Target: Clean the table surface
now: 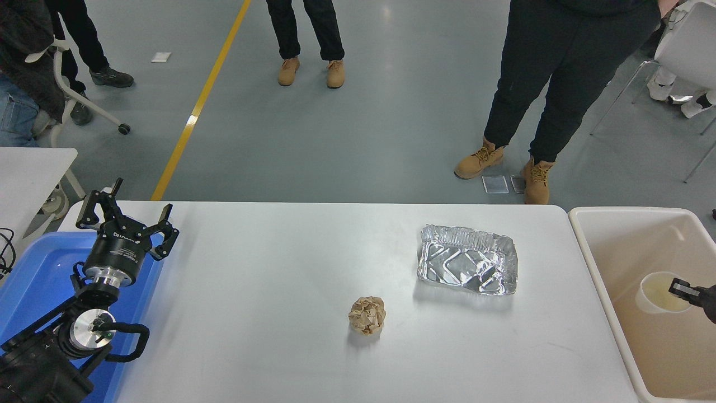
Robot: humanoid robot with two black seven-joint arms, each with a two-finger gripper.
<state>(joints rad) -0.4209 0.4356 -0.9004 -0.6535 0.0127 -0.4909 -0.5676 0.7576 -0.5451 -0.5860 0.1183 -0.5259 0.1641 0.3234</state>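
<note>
The right end effector [683,290] reached in from the right edge over the beige bin [593,246], its tip at a pale cup [651,291]; its grip could not be told. The left end effector [127,221] sat parked, fingers spread, over the blue bin [33,280]. The tabletop [251,291] spanned the middle, bare along its near edge, carrying a foil tray [467,267] and a paper ball [367,315] well apart.

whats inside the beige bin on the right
Inside the beige plastic bin lies one pale round paper cup, with the right gripper just at its rim. The bin's near and right parts run out of frame.

The matte white table surface [268,313] (rounded far corners) lies level.
</note>
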